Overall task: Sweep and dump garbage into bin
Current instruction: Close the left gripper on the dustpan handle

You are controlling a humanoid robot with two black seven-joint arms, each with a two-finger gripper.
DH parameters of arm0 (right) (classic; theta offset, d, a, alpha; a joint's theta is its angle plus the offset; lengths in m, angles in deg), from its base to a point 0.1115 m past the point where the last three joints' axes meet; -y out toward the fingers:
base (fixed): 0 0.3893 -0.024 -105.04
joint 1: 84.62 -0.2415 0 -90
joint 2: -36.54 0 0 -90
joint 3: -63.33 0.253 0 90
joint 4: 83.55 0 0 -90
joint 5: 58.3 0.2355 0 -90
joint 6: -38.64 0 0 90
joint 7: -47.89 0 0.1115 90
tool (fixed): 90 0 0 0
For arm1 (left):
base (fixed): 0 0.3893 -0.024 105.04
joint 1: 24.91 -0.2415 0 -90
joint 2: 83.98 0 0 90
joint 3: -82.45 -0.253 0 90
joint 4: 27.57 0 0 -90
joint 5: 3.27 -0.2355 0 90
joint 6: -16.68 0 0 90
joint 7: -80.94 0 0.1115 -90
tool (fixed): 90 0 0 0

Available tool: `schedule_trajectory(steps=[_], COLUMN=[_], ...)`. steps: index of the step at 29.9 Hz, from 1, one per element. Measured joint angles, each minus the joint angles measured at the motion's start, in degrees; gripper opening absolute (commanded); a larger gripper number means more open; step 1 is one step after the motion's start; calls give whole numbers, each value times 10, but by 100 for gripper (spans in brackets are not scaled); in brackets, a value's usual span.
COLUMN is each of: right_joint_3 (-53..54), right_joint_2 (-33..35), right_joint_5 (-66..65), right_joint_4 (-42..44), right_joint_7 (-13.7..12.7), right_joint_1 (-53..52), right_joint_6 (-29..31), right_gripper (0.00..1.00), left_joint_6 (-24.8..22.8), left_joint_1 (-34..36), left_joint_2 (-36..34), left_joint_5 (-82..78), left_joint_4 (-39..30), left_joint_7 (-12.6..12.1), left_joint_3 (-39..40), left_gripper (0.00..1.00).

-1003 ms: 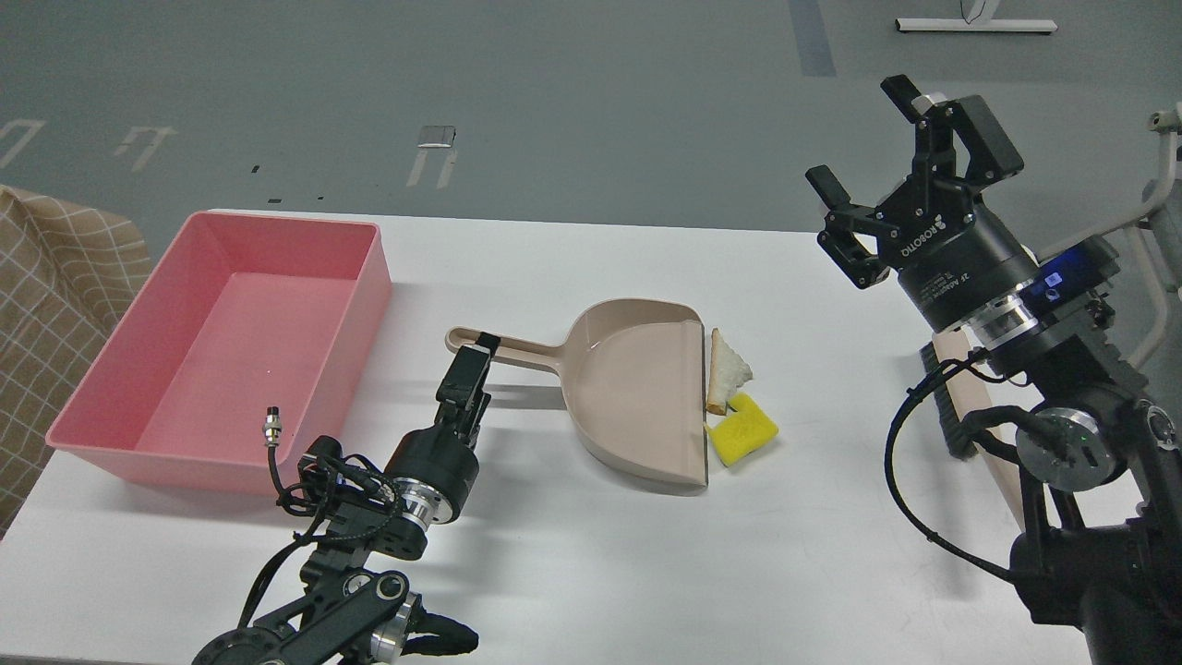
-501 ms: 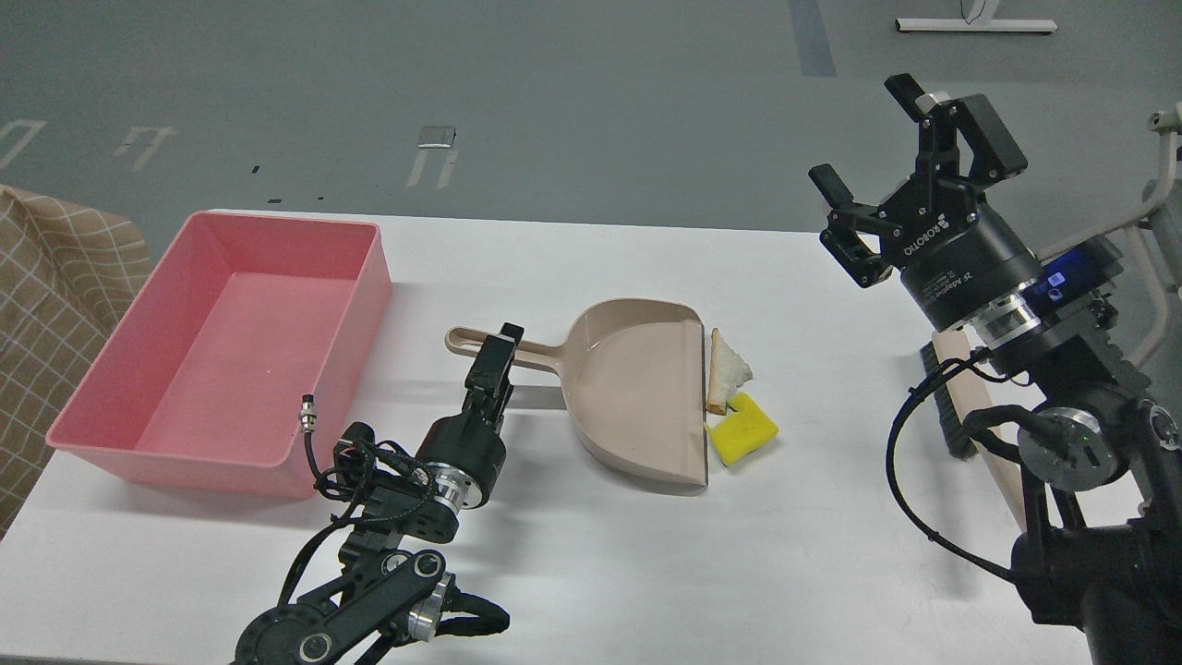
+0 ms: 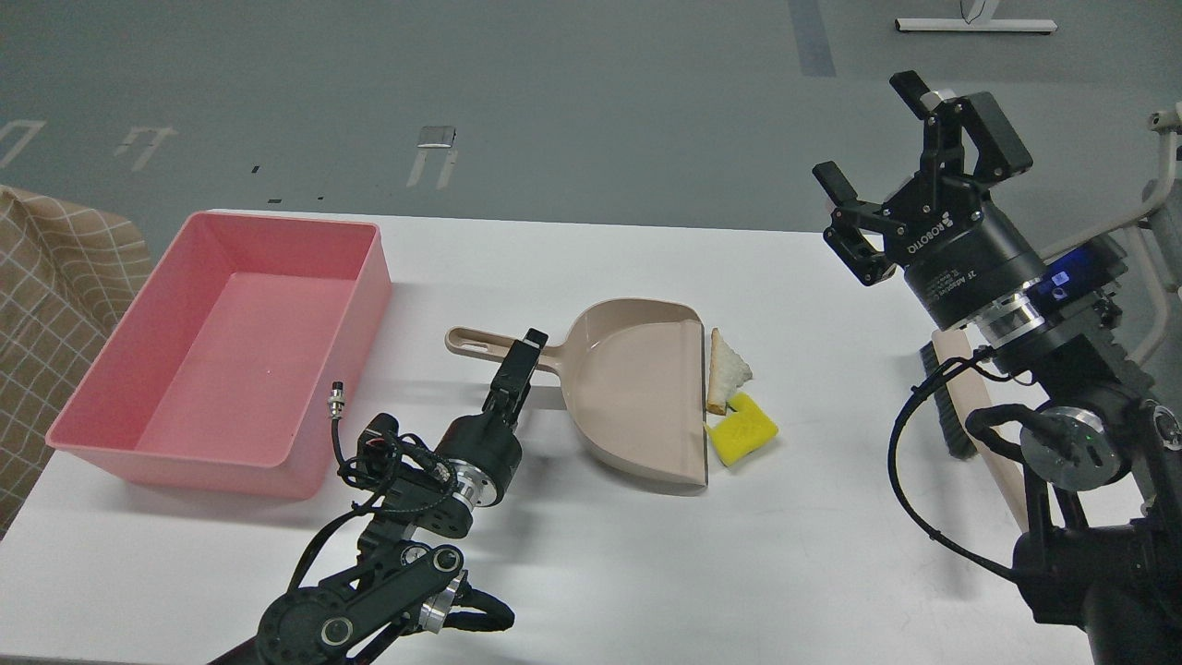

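The bread wedge (image 3: 729, 370) and the yellow spongy chunk (image 3: 744, 429) lie on the white table (image 3: 646, 554), touching the open front lip of a beige dustpan (image 3: 637, 388). The pink bin (image 3: 222, 342) stands empty at the left of the table. My left gripper (image 3: 520, 358) is at the dustpan's handle (image 3: 480, 344), close to where it joins the pan. It is seen narrow and dark, so its fingers cannot be told apart. My right gripper (image 3: 870, 129) is open and empty, raised above the table's right side.
A brush (image 3: 951, 406) with black bristles and a beige back lies under my right arm near the table's right edge. A plaid-covered seat (image 3: 55, 296) stands beside the table's left edge, next to the bin.
My left gripper has slid to the right along the dustpan handle, toward the pan. My right gripper has stayed in place and stays open. The dustpan and the garbage have not moved.
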Motion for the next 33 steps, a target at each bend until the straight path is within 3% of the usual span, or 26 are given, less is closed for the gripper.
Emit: schedule_trajectory(steps=[15,21,26,33], right_joint_3=[0,0,0,1], right_joint_2=[0,0,0,0], right_joint_5=[0,0,0,0], right_joint_4=[2,1,0,1], right_joint_7=[0,0,0,0], right_joint_1=[0,0,1,1], right_joint_6=[0,0,0,0], right_gripper=[100,100,100,100], left_joint_6=[0,0,0,0], left_joint_1=[17,34,50,55], left_joint_2=[-4,5,14,21], left_joint_5=[4,5,8,9], left_joint_4=[24,47,70,87], left_joint_7=[2,10,29,47], left_joint_3=[2,1,1,-4], left_gripper=[95,81,80,52])
